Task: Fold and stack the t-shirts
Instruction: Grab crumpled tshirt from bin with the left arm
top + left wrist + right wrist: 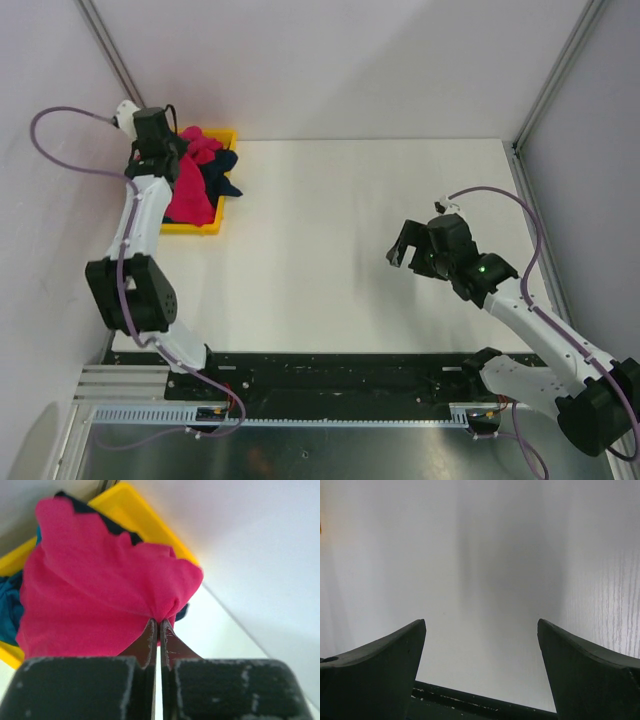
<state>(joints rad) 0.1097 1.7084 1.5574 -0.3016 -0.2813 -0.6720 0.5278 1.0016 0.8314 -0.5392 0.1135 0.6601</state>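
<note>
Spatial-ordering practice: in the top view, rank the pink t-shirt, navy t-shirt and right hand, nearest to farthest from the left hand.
1. Pink t-shirt: pinched in the left hand.
2. Navy t-shirt: just right, in the tray.
3. Right hand: far right, open.

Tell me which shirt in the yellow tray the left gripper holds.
The crimson-pink t-shirt: the left gripper is shut on a bunched fold of it. The navy t-shirt and the teal t-shirt lie under it, ungripped.
</note>
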